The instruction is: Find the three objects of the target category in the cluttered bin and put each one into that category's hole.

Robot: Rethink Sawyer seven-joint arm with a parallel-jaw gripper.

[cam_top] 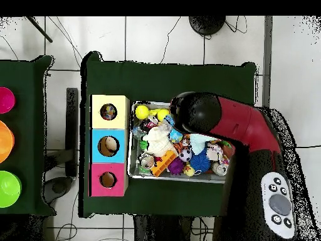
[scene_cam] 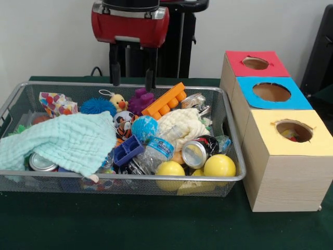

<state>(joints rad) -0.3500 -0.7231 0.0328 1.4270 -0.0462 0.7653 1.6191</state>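
Fingers (scene_cam: 132, 78) spread and empty above the cluttered bin (scene_cam: 125, 178).
Best approach: descend toward the polka-dot cloth (scene_cam: 56, 103) at ten o'clock, pinching fabric only.

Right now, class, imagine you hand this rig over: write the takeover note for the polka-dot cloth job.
The hand: open, empty, above the wire basket's near side.
One polka-dot cloth lies in its far left corner, front view.
Inside the yellow box's hole: something colourful, count unclear.
Left: drop that cloth in, then search under the mint cloth.
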